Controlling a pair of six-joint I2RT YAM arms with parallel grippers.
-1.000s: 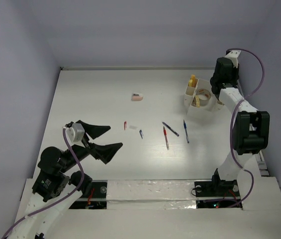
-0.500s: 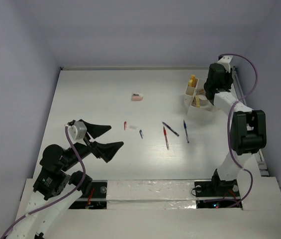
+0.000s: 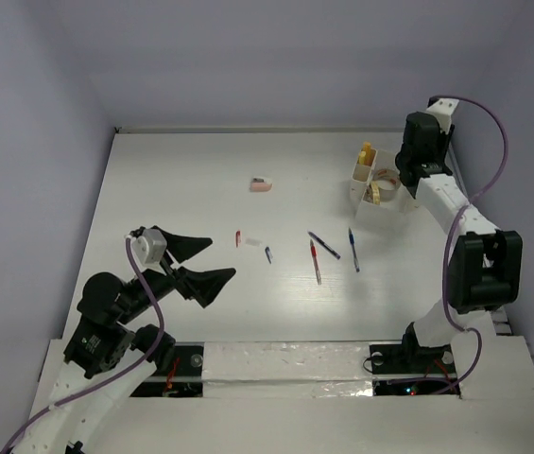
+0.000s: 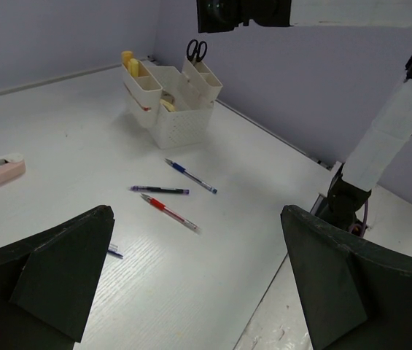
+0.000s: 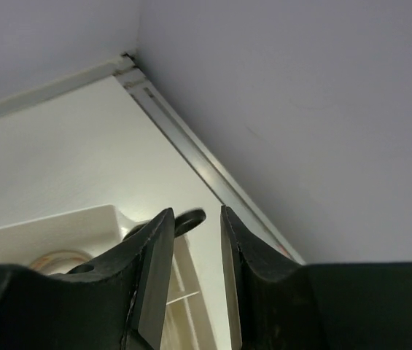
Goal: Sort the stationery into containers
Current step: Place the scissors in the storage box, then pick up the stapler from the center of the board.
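white table [image 3: 181,180], right end effector [image 5: 195,219] newly parted

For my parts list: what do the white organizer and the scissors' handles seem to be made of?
The organizer looks like matte cream-white plastic: thin moulded walls, one with a dotted pattern. The scissors have black handles, probably plastic; too small to be sure.

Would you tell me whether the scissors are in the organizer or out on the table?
In. The scissors stand upright, black handles up, inside one compartment of the organizer.
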